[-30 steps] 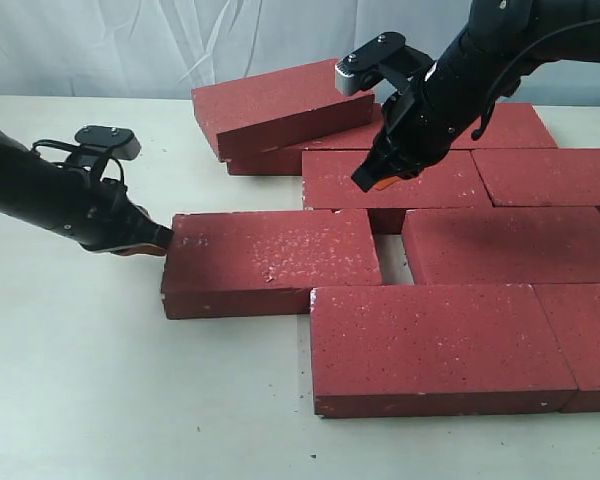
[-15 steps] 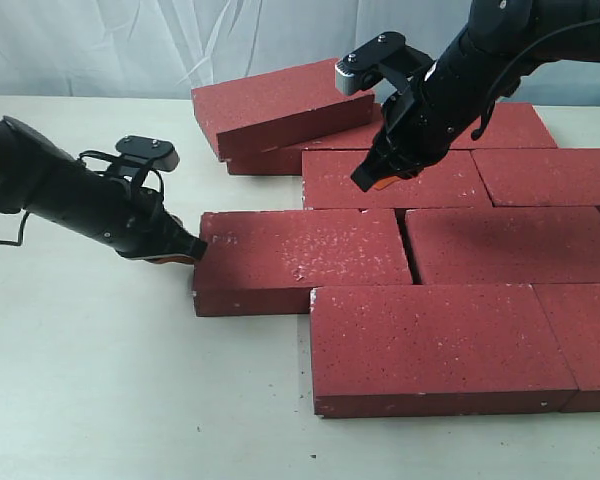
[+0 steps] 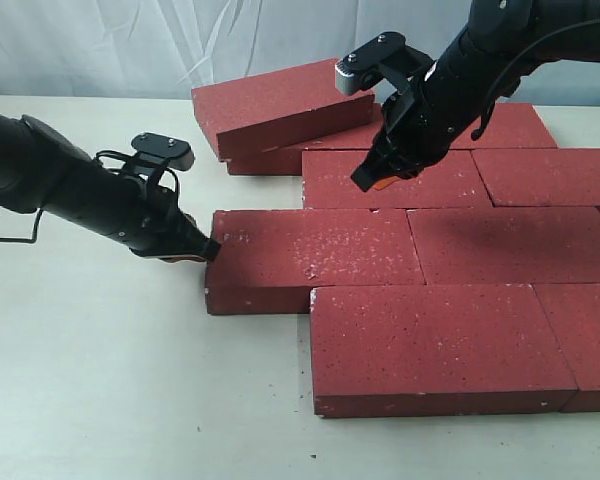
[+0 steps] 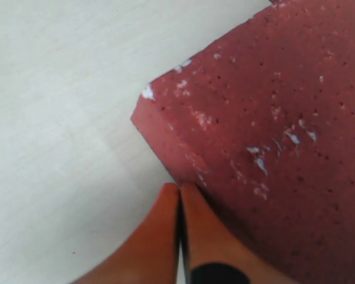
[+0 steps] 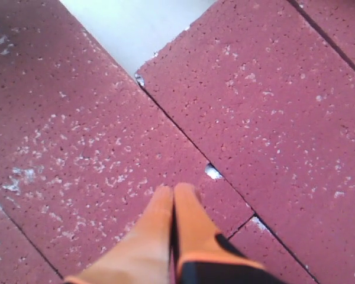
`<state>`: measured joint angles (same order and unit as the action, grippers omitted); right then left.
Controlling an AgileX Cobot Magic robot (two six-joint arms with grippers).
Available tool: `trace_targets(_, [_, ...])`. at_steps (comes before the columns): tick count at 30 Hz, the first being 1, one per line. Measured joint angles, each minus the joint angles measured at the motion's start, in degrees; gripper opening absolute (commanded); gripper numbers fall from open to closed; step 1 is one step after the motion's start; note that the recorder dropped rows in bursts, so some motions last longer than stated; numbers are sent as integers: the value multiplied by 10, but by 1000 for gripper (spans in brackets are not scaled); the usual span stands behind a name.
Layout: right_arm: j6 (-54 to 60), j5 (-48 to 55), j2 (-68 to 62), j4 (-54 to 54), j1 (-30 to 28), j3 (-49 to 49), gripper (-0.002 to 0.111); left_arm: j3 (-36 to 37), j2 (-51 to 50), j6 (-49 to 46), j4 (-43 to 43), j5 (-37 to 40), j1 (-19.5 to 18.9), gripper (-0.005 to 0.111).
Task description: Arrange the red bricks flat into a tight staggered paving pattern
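A: Start with the left claw point(image 3: 208, 250).
B: Shut tight, orange fingers point(image 4: 160, 231) pressed together, gripping nothing. Tip set against the short left end of a flat, dark-red, grainy rectangular paver brick point(image 3: 315, 258), near the middle of that end.
A: Lying where on the pale bench point(image 3: 100, 380)?
B: Flat in the middle row, butted end to end with the neighbour brick point(image 3: 510, 245) on its right, long side against the front brick point(image 3: 435, 340), staggered from it.
A: Now the right claw point(image 3: 372, 182).
B: Closed too, holding nothing. Hanging low over the back-row brick point(image 3: 440, 185), not touching it.
A: Anything crowding the pattern?
B: At the rear, a tilted brick point(image 3: 270, 105) propped on a lower brick point(image 3: 280, 162), just beside the back row. Behind them, a white sheet point(image 3: 130, 50).
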<state>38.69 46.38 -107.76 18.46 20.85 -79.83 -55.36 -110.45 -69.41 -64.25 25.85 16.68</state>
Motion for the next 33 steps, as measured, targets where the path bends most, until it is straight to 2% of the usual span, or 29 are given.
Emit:
trace_targets(12, [0, 0, 0, 1, 0, 0, -1, 0, 0, 0, -8, -4, 0, 0])
trace_targets(23, [0, 0, 0, 1, 0, 0, -1, 0, 0, 0, 23, -46, 1, 0])
trace_targets(33, [0, -1, 0, 1, 0, 0, -1, 0, 5, 1, 46, -53, -1, 0])
